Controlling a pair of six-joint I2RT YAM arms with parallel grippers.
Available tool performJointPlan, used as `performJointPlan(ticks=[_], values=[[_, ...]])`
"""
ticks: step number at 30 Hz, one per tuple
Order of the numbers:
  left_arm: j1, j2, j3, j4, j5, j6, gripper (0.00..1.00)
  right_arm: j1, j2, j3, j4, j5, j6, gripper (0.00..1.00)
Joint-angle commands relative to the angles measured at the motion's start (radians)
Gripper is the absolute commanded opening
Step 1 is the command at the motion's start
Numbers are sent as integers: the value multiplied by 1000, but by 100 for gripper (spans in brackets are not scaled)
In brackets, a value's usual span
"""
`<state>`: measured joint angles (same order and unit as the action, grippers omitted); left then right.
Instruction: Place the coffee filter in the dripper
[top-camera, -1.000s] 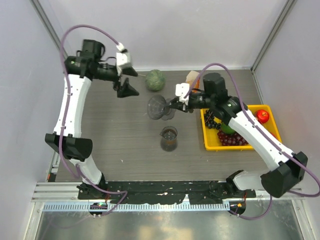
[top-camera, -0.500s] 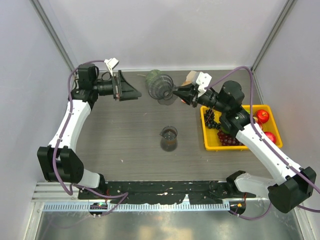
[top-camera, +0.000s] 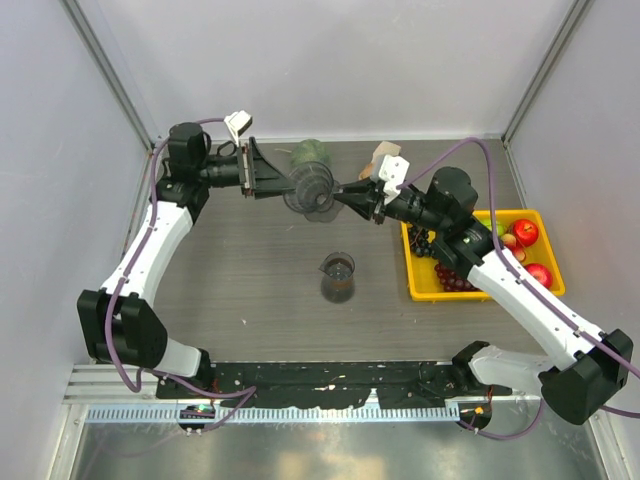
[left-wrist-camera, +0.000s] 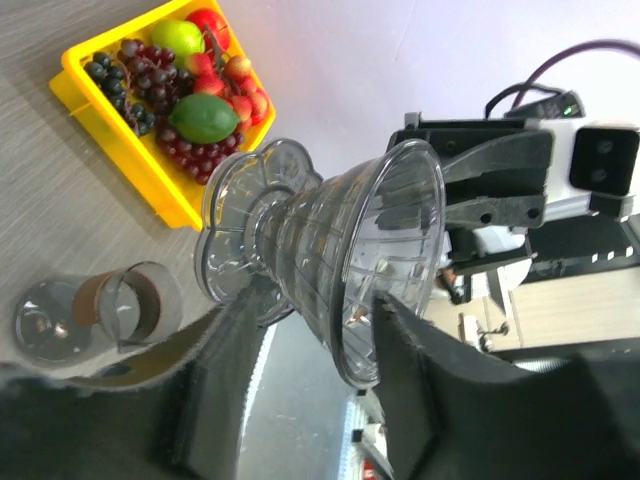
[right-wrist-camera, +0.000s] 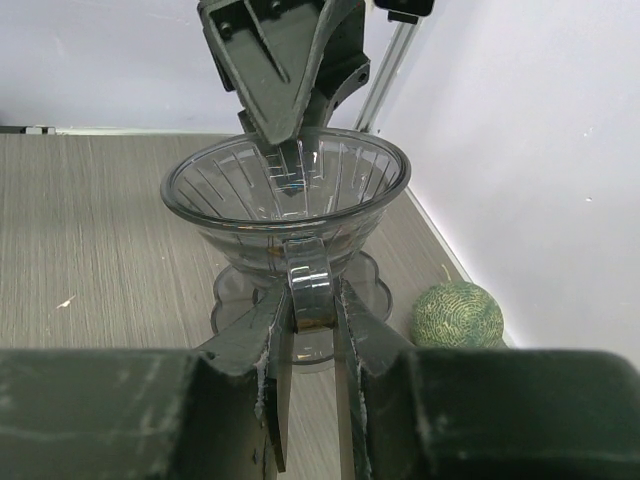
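Observation:
The dripper is a smoky see-through cone, held off the table and upright between the two arms. My right gripper is shut on its small side handle, with the round rim just beyond my fingers. My left gripper meets it from the other side. In the left wrist view its jaws straddle the rim, one finger at the cone's mouth, the other outside near the base flange, with a gap showing between them. The coffee filter is out of view.
A clear glass jug with a brownish bottom stands mid-table, below the dripper. A yellow tray of fruit sits at the right. A green melon and a white-orange pack of papers stand by the back wall.
The right gripper has carried the dripper up off the table and toward the back. The left gripper has swung right to the dripper's rim, and its jaws have narrowed around it.

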<state>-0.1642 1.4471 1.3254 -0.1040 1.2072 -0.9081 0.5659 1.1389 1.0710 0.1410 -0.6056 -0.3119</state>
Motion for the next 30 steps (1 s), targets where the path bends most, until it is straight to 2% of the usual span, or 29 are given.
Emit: performJointPlan(ticks=[1, 4, 6, 7, 8, 10, 12, 15, 20, 21, 23, 30], values=[[-14, -25, 58, -179, -11, 132, 43, 8, -5, 18, 22, 40, -41, 5], [-20, -27, 66, -255, -18, 192, 23, 9, 7, 43, -36, 32, -49, 5], [-24, -19, 81, -308, -24, 227, 9, 9, 18, 64, -104, 26, -68, 10], [-24, -14, 95, -344, -32, 250, 4, 9, 21, 81, -174, 23, -100, 18], [-26, -8, 109, -373, -38, 277, 0, 9, 22, 89, -205, 20, -122, 34], [-31, 13, 164, -498, -66, 342, 0, 8, 22, 116, -305, 17, -199, 46], [-37, 48, 224, -653, -101, 432, 0, 5, 19, 132, -415, 7, -251, 49], [-60, 85, 293, -811, -167, 546, 0, 5, 31, 161, -487, 9, -294, 54], [-103, 82, 327, -888, -286, 600, 0, 3, 100, 283, -645, -3, -383, 62], [-109, 79, 330, -895, -313, 588, 0, 5, 114, 300, -665, -11, -397, 66], [-116, 72, 331, -907, -386, 558, 0, 6, 131, 349, -739, -22, -429, 69], [-146, 82, 353, -922, -501, 491, 0, 20, 176, 438, -923, -66, -504, 67]])
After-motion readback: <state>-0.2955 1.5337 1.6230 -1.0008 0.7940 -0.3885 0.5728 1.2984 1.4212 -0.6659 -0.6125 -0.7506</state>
